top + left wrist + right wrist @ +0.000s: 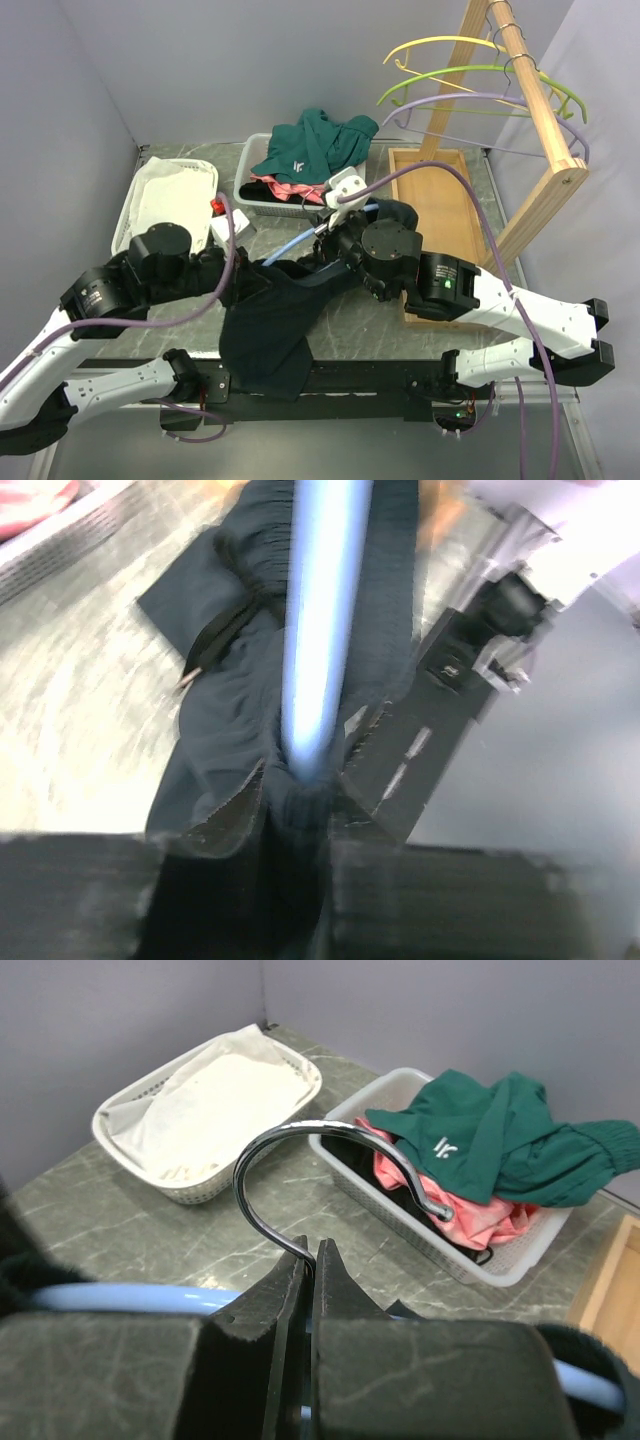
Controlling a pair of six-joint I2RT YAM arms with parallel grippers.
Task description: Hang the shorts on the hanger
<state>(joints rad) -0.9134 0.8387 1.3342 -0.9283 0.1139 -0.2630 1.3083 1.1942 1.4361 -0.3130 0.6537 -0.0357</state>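
Observation:
The dark shorts (268,322) hang over the light-blue hanger (295,243) at the table's middle and drape toward the front edge. In the left wrist view my left gripper (300,780) is shut on the shorts' fabric (240,720), right where the blurred blue hanger arm (320,620) enters it. My right gripper (312,1252) is shut on the hanger's metal hook (290,1155), with the blue arm (120,1297) running behind the jaws. In the top view the right gripper (330,232) sits just right of the left gripper (262,268).
A grey basket (250,170) at the back holds a teal garment (315,145) and a pink one (290,190). A white basket (170,195) stands at the back left. A wooden rack (530,110) with yellow, green and lavender hangers stands at the right over a wooden tray (440,200).

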